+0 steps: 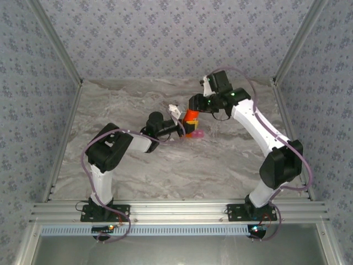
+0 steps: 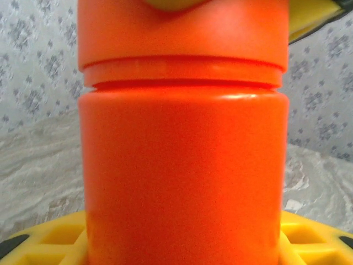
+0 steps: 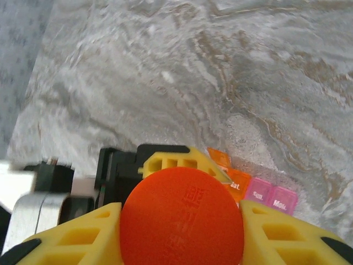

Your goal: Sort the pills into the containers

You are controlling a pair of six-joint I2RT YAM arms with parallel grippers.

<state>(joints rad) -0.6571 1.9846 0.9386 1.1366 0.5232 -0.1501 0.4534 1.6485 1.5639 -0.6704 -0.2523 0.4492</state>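
An orange round bottle [image 1: 191, 116] is held upright just above the table's middle. My left gripper [image 1: 183, 127] is shut on its body [image 2: 182, 165], with yellow fingers [image 2: 49, 243] on both sides of its base. From above, my right gripper [image 3: 182, 234] is shut on the bottle's cap [image 3: 182, 215], its yellow fingers [image 3: 71, 237] pressed against the cap's sides. The small pill box [image 3: 259, 189] lies on the table just right of the bottle, with orange and pink cells; its pink end [image 1: 197, 133] peeks out below the bottle. No loose pills are visible.
The marble tabletop [image 1: 165, 165] is bare around the arms. Patterned walls [image 1: 33, 110] close it in at the left, back and right. A metal rail [image 1: 176, 212] runs along the near edge.
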